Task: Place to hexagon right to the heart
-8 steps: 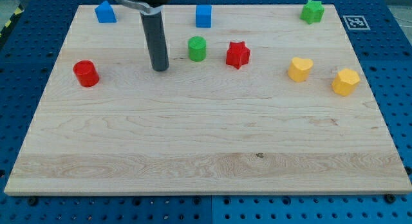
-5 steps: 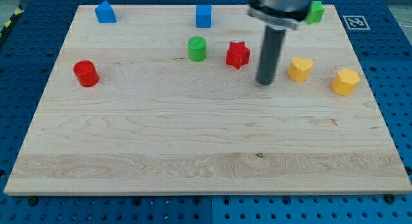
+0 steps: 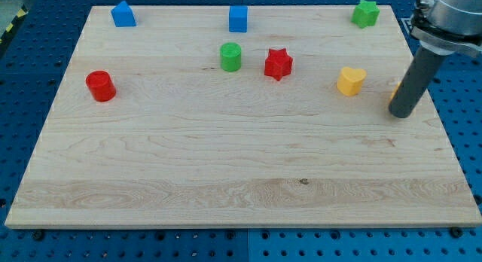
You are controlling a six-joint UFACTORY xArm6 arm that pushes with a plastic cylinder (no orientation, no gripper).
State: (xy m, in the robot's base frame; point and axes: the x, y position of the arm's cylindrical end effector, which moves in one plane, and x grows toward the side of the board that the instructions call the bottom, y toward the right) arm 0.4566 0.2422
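The yellow heart (image 3: 350, 80) lies on the wooden board (image 3: 226, 164) at the view's right. The yellow hexagon (image 3: 395, 90) sits to the right of the heart, almost wholly hidden behind my rod; only a sliver shows at its left edge. My tip (image 3: 401, 114) rests on the board just in front of the hexagon, toward the view's bottom, and to the right of the heart.
A red star (image 3: 278, 64) and a green cylinder (image 3: 230, 56) lie left of the heart. A red cylinder (image 3: 100, 86) is at the left. A blue block (image 3: 123, 14), a blue cube (image 3: 238, 18) and a green star (image 3: 365, 13) line the top edge.
My rod has swept from the view's left across the board to the right, and now stands over the yellow hexagon, hiding it. No block has visibly moved.
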